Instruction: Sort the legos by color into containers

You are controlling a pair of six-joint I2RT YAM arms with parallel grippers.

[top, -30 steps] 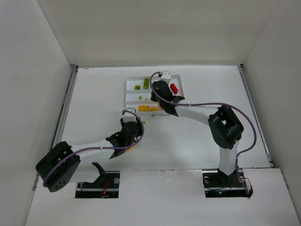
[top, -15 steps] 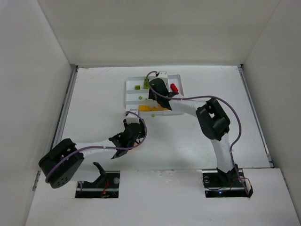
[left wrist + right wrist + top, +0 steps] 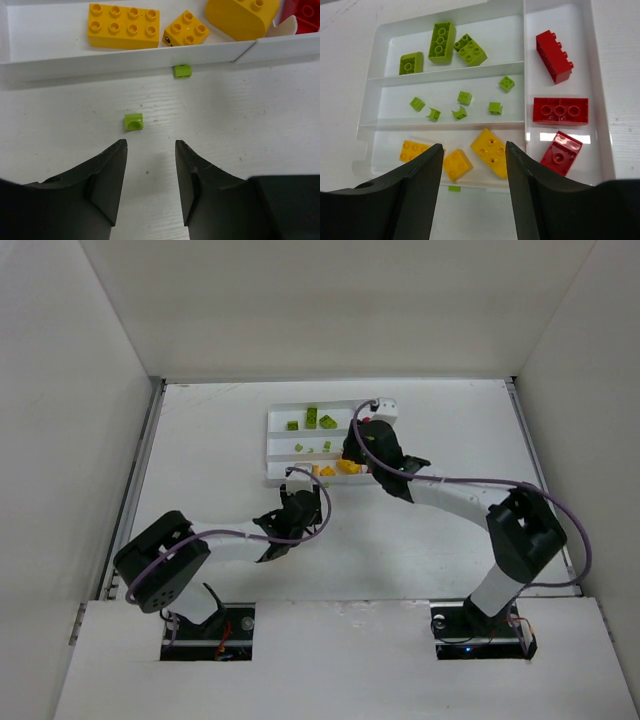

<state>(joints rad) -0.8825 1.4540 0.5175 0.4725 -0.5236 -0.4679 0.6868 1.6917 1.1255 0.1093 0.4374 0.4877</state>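
The left hand [image 3: 150, 150] hung released low over the desk [image 3: 240, 130], its two black fingers [image 3: 112, 180] parted with nothing between them and pointed at the near wall of the tray [image 3: 125, 57]. The right hand [image 3: 472, 147] was also released and empty, its fingers spread wide above the tray's near edge. From overhead, the left hand sat just short of the tray's near side, while the right arm reached in from the right over the tray's right part.

The white tray lay flat toward the far side of the desk. It had three long slots side by side and one crosswise slot at its right end.

The crosswise slot held the red legos:
- a long red brick [image 3: 554, 49] farthest away
- a flat red brick [image 3: 560, 110] in the middle
- a sloped red piece [image 3: 561, 152] nearest

The nearest long slot held the yellow ones. A long yellow brick [image 3: 123, 26] lay at the left, a small yellow brick [image 3: 186, 29] beside it, and a bigger yellow block [image 3: 492, 152] to the right.

The farthest slot held three lime bricks: a long lime brick [image 3: 441, 42], a square lime brick [image 3: 470, 49] and a short lime brick [image 3: 411, 63].

The middle slot held six tiny lime pieces [image 3: 465, 97], scattered and apart from one another.

Two more lay outside on the desk. One stray lime bit [image 3: 182, 71] sat right against the tray's near wall, below the small yellow brick. A second lime bit [image 3: 133, 121] lay just ahead of the left hand's fingertips, slightly toward its left finger.
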